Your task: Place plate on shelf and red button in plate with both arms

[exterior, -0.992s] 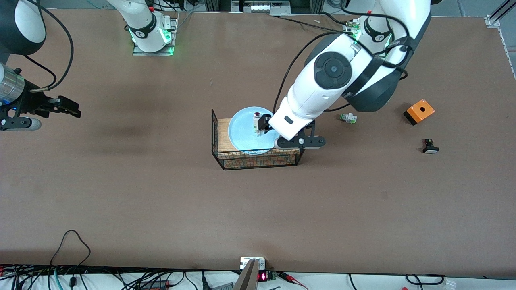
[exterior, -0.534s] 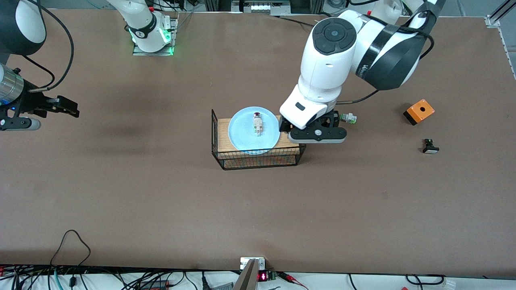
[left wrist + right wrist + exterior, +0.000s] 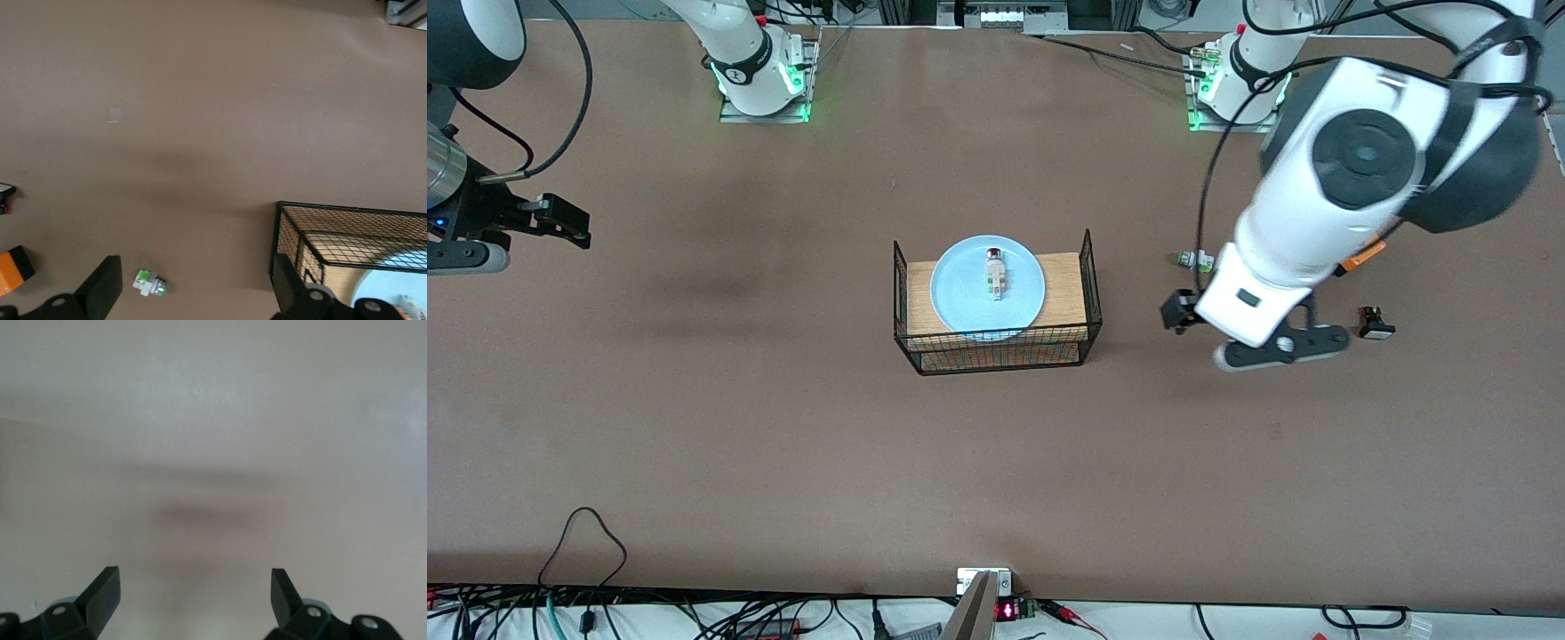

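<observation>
Left hand [image 3: 1178,313] hangs released, empty; red button [image 3: 995,272], white-bodied, lies on pale-blue plate [image 3: 960,293].

Pale blue plate [image 3: 960,298], red-capped white button [image 3: 995,271], black wire rack [image 3: 996,348].

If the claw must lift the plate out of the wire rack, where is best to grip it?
Probably the plate rim toward the left arm's end, from above. The wire rack walls crowd the other edges; there bare board shows. Keep it level: the red button lies on it.
</observation>
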`<action>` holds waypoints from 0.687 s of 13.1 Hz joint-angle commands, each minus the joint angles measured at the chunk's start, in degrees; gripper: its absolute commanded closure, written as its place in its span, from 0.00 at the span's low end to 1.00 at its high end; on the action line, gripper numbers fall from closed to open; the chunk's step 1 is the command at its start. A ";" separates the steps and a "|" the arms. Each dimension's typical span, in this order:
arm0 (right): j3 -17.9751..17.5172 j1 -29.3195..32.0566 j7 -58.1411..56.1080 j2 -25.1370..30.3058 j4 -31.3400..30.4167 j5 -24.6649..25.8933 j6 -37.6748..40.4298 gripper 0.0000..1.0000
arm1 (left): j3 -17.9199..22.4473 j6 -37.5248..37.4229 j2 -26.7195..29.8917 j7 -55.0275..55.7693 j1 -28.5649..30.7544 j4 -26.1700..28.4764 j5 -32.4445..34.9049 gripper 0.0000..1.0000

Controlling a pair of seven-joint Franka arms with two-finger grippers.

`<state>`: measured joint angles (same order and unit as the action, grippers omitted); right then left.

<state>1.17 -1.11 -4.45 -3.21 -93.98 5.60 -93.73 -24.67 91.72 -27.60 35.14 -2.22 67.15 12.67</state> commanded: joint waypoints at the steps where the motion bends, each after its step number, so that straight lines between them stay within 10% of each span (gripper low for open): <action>1: 0.06 0.05 0.41 -0.74 2.74 0.46 3.29 0.00 | 6.53 -2.07 5.09 -11.26 1.17 1.66 -3.79 0.00; 4: 0.06 0.05 0.67 -0.83 2.74 0.55 3.29 0.00 | 16.46 -1.90 9.31 -15.80 2.56 6.23 -9.91 0.00; 9: 0.23 0.32 0.67 -1.27 2.74 0.55 3.29 0.00 | 17.81 -1.81 15.37 -23.42 11.45 13.26 -19.80 0.00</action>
<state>1.57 -0.88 -4.42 -3.47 -92.94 5.61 -91.60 -6.62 89.54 -16.88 15.08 9.29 75.09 -5.60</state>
